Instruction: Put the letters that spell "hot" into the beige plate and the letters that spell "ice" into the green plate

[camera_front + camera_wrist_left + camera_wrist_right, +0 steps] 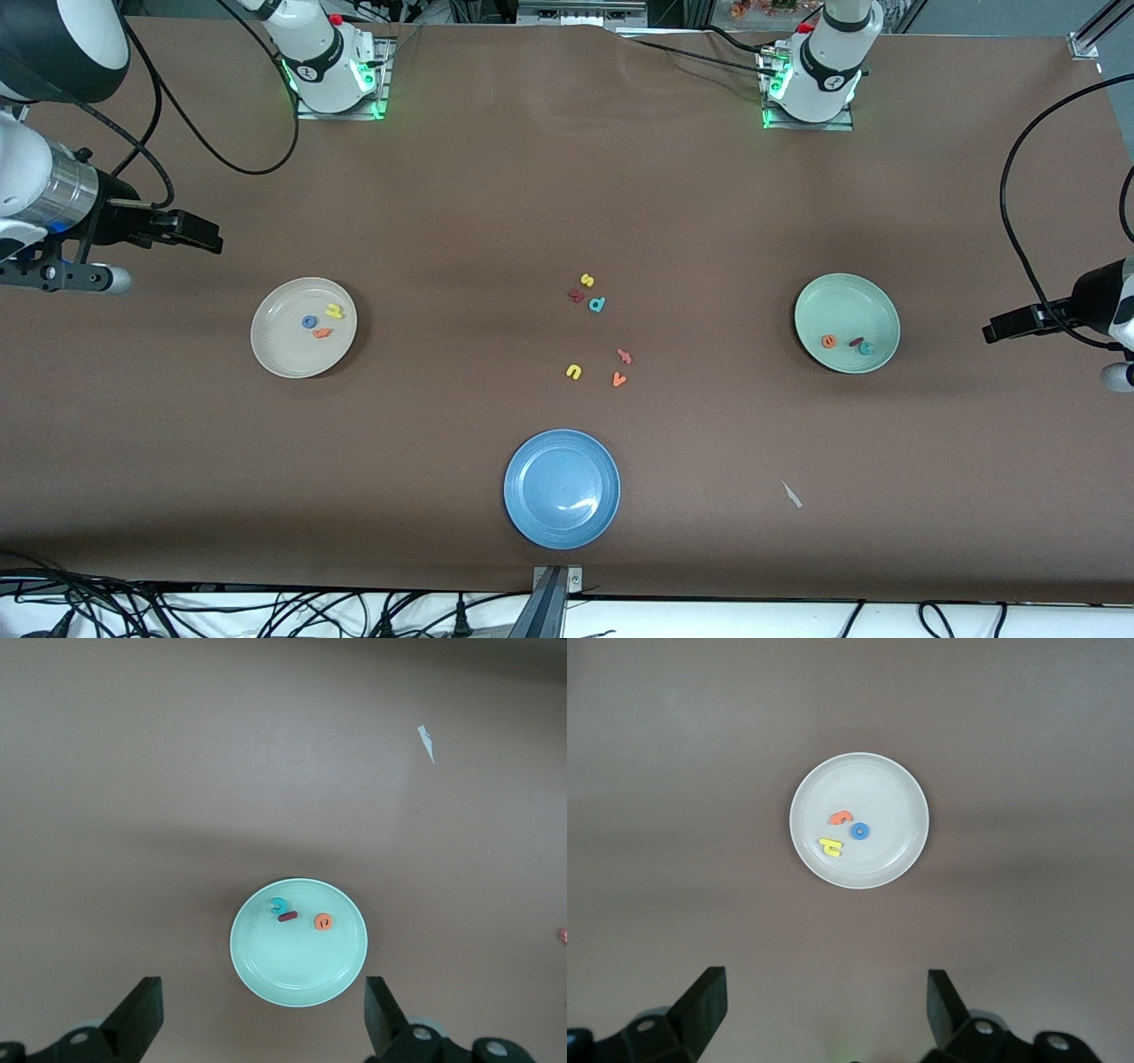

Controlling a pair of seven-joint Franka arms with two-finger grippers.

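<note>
Beige plate [304, 327] holds h, o, t; green plate [847, 322] holds i, c, e. Sorting appears complete. Left pincer [261, 1014] and right pincer [824, 1005] gape wide, empty.

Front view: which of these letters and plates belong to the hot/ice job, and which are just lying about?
Job:
- beige plate holding yellow h, blue o, orange t
- green plate holding orange e, maroon i, teal c

Lying about:
- blue plate
- loose letters mid-table: s, k, p, u, v, a pinkish one
</note>
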